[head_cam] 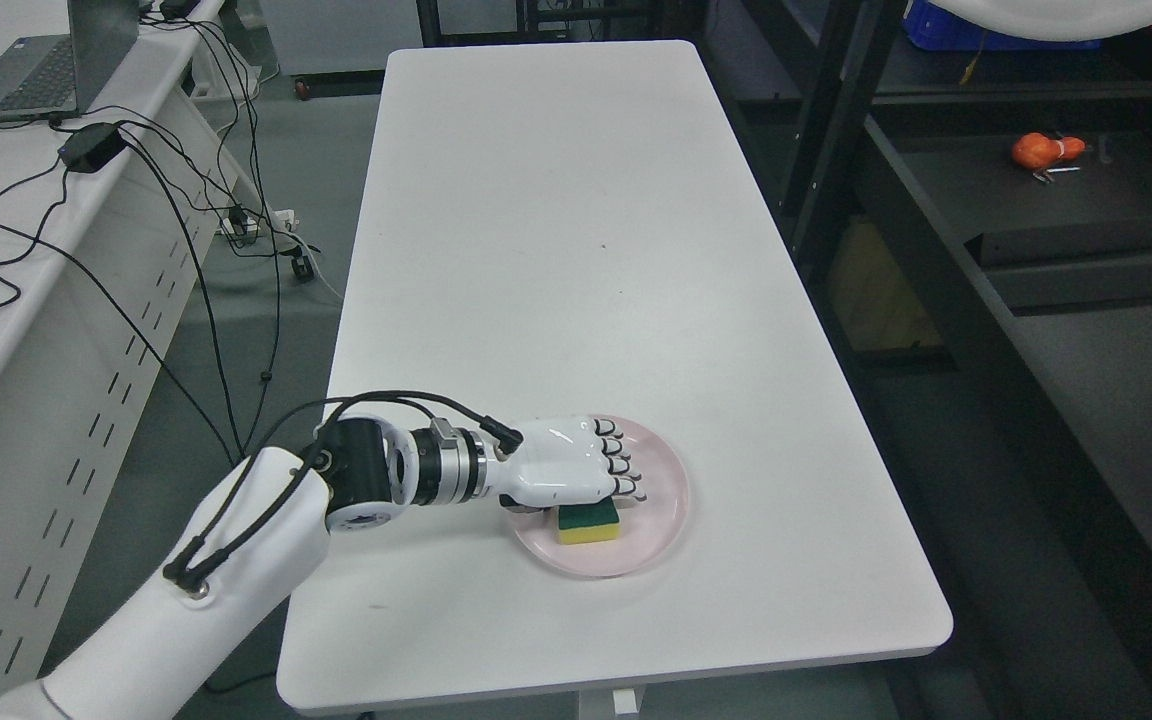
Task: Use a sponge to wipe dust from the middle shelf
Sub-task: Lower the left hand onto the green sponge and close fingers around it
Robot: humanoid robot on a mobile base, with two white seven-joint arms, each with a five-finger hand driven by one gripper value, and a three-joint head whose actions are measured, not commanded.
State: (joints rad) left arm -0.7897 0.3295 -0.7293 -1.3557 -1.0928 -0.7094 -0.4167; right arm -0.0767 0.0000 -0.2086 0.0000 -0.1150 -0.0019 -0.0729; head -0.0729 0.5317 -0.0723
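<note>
Reaching over the pink plate (661,520) on the white tabletop (556,250), the left hand (576,468) curls its fingers onto the yellow-green sponge (588,522)

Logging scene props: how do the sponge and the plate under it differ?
The sponge is a small block, yellow with a green top; the plate is a wide, round, shallow pink dish. The left hand covers part of the sponge; the plate's rim lies mostly exposed. Both sit on the white table.

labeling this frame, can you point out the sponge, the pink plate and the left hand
sponge (588,524): head view, on its yellow side face
pink plate (658,508): head view, on bare rim right of the sponge
left hand (561,472): head view, on the white back of the hand
</note>
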